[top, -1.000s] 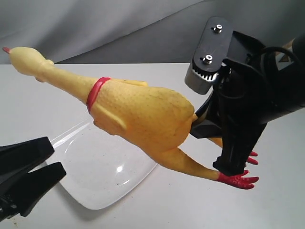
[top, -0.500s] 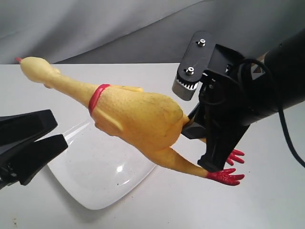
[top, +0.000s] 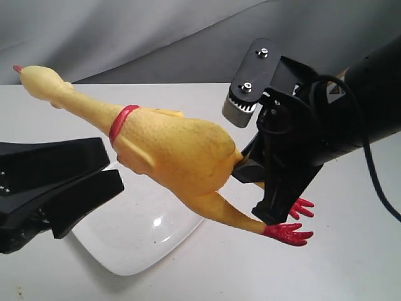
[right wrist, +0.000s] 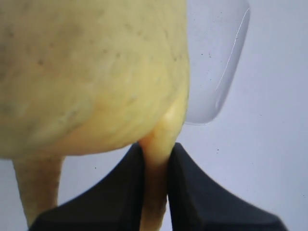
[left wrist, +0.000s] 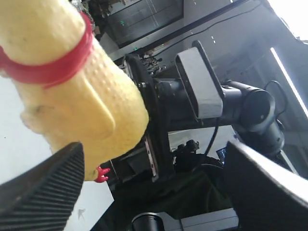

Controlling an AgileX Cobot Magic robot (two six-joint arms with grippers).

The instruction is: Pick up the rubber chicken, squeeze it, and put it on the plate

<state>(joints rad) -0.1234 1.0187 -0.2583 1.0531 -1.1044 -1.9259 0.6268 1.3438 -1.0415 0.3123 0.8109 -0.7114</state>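
Observation:
The rubber chicken (top: 175, 150) hangs in the air, tilted, with its head up at the far left and its red feet low on the right. My right gripper (top: 245, 168) is shut on one of its legs, and the right wrist view shows the yellow leg pinched between the black fingers (right wrist: 155, 161). The white plate (top: 135, 254) lies on the table under the chicken's body. My left gripper (top: 114, 168) is open, its tips just beside the chicken's chest below the red collar. In the left wrist view the bumpy body (left wrist: 72, 96) sits just beyond the ribbed finger (left wrist: 45, 190).
A white tabletop (top: 351, 269) runs under everything, with a grey cloth backdrop (top: 125, 31) behind it. The bulky black right arm (top: 351, 106) fills the right side. In the right wrist view a corner of the plate (right wrist: 216, 62) shows past the chicken.
My left gripper has moved right, up to the chicken's chest. The right gripper and the chicken have shifted a little left and lower over the plate.

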